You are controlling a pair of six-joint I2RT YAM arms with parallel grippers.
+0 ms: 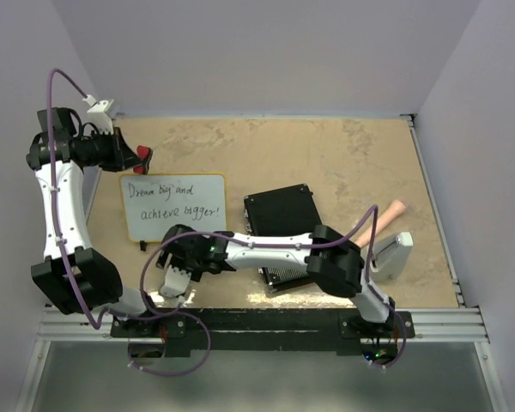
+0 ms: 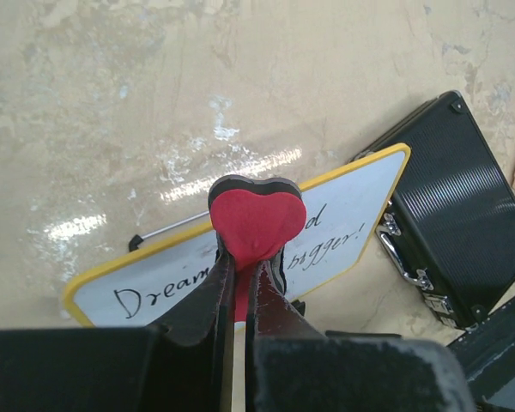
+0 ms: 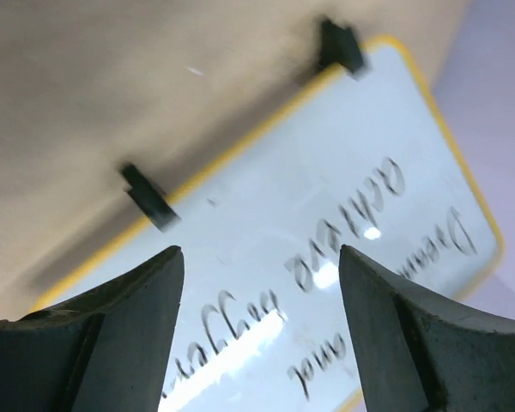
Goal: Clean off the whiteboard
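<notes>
The whiteboard [image 1: 173,206] stands tilted on the table with "Dream big and achieve bigger!" handwritten in black. My left gripper [image 1: 137,156] hovers just beyond its far left corner, shut on a red heart-shaped eraser [image 2: 256,219] with a black backing. In the left wrist view the whiteboard [image 2: 352,215] lies below and past the eraser, apart from it. My right gripper [image 1: 173,281] reaches across the front to the board's near edge. In the right wrist view its jaws [image 3: 262,266] stand open over the whiteboard [image 3: 326,197] with nothing between them, and two black feet show on the frame.
A black ribbed case [image 1: 281,225] lies right of the board, partly under my right arm, and also shows as the black case [image 2: 459,206] in the left wrist view. A pink handle [image 1: 379,221] and a grey boxy object [image 1: 393,253] sit at the right. Walls enclose the table.
</notes>
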